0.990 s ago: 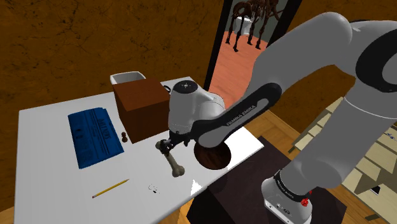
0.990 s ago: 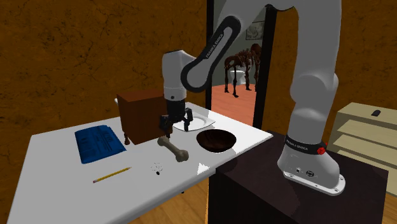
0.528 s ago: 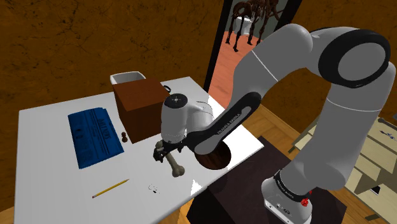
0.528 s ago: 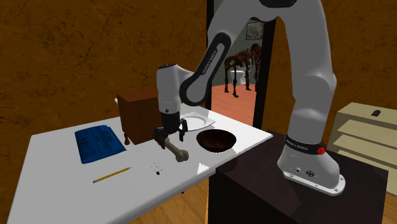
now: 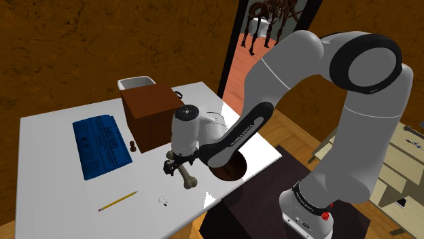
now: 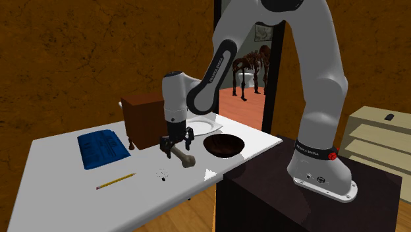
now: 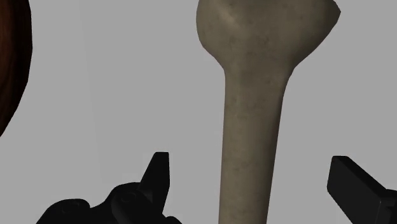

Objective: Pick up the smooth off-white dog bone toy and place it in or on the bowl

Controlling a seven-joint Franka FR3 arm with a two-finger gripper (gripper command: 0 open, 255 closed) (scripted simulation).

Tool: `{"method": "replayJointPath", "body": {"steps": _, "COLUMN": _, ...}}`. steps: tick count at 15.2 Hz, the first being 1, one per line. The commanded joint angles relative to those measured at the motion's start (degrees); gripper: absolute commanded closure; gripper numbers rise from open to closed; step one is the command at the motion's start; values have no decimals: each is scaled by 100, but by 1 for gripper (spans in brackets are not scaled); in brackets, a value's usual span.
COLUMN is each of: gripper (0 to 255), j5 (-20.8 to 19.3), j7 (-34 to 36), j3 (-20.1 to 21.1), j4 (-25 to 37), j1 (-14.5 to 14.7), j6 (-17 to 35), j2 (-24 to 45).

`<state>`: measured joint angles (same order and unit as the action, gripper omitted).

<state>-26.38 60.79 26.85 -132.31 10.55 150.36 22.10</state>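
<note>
An off-white dog bone toy (image 5: 188, 176) lies flat on the white table (image 5: 54, 183), a little to the shoulder view's left of a dark brown bowl (image 5: 232, 176). My black gripper (image 5: 174, 163) points straight down over the bone's far end, low above the table. It is open, and its fingers straddle the bone's shaft without touching it. In the second exterior view the gripper (image 6: 176, 143) hangs over the bone (image 6: 185, 157), with the bowl (image 6: 224, 138) just to its right. The wrist view has the bone (image 7: 254, 108) running between my gripper (image 7: 249, 162), and the bowl's edge (image 7: 13, 63) off to one side.
A brown wooden box (image 5: 148, 112) stands close behind the gripper, a white container (image 5: 134, 83) behind it. A blue booklet (image 5: 100, 144), a small dark piece (image 5: 132, 145), a pencil (image 5: 118, 201) and a tiny object (image 5: 163, 199) lie on the table. A white plate (image 6: 201, 124) sits behind the bowl.
The arm has swung toward the shoulder view's left and the gripper has come down over the bone's far end. Its fingers stayed open and the bone has not moved.
</note>
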Motion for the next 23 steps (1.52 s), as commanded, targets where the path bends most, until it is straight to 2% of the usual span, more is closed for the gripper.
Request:
{"method": "replayJointPath", "body": {"steps": 1, "gripper": 0, "j5": -3, "j7": 3, "j3": -2, "j4": 1, "j1": 2, "j6": 2, "j2": 3}}
{"method": "replayJointPath", "body": {"steps": 3, "gripper": 0, "j5": -2, "j7": 2, "j3": -2, "j4": 1, "j1": 2, "j6": 2, "j2": 2}}
{"method": "replayJointPath", "body": {"steps": 4, "gripper": 255, "j5": -2, "j7": 2, "j3": -2, "j4": 1, "j1": 2, "j6": 2, "j2": 2}}
{"method": "replayJointPath", "body": {"steps": 13, "gripper": 255, "j5": -3, "j7": 3, "j3": -2, "j4": 1, "j1": 2, "j6": 2, "j2": 3}}
{"method": "replayJointPath", "body": {"steps": 23, "gripper": 255, "j5": 782, "j7": -575, "j3": 485, "j4": -72, "j1": -354, "j6": -557, "j2": -745}}
